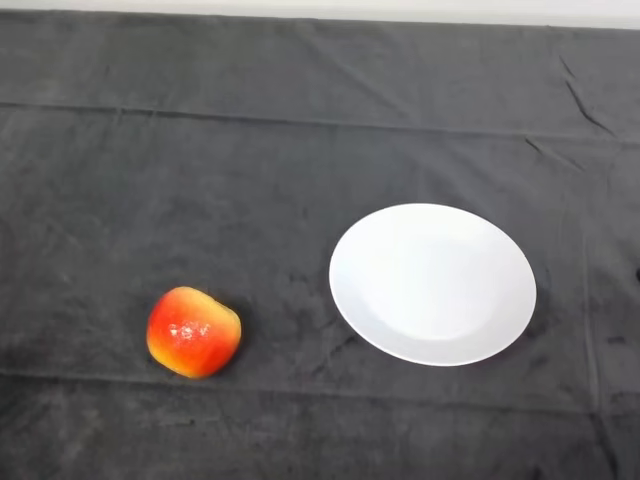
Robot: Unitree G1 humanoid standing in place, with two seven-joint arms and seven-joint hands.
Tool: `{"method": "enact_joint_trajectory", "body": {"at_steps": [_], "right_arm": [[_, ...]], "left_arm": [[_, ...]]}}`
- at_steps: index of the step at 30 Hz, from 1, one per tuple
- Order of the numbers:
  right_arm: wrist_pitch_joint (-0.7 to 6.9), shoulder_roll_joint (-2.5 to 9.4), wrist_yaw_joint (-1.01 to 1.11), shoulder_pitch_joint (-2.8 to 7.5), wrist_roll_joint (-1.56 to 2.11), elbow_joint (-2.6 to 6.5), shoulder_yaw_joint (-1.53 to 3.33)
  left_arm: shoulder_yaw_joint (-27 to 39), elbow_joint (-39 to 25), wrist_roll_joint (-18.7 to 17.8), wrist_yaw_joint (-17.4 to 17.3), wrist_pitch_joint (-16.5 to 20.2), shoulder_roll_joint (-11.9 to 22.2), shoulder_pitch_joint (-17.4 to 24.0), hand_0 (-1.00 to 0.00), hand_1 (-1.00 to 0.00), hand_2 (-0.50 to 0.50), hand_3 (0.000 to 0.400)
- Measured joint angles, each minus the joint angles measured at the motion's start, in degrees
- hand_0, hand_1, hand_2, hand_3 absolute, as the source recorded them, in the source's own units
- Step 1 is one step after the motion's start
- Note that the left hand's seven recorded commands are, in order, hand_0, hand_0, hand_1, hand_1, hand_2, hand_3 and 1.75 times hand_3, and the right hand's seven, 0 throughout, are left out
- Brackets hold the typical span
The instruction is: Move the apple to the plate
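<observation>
A red and yellow apple (193, 331) lies on the dark cloth at the lower left of the head view. A round white plate (432, 283) lies flat on the cloth to the right of the apple, about a hand's width away from it. The plate holds nothing.
The dark cloth (250, 180) covers the whole table and has folds and creases across it. The table's far edge (320, 18) runs along the top of the view, with a pale surface beyond it.
</observation>
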Motion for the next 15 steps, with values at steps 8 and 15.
{"method": "enact_joint_trajectory", "body": {"at_steps": [8, 15], "right_arm": [[0.00, -0.04, 0.00, 0.01, 0.00, 0.00, -0.01], [0.00, -0.04, 0.00, 0.01, 0.00, 0.00, -0.01]], "left_arm": [[-2.64, -0.80, 2.16, -2.24, -0.36, -1.67, -2.09, 0.00, 0.00, 0.00, 0.000], [-5.74, -12.07, 4.74, -2.19, -0.02, -3.84, -1.11, 0.00, 0.00, 0.00, 0.000]]}}
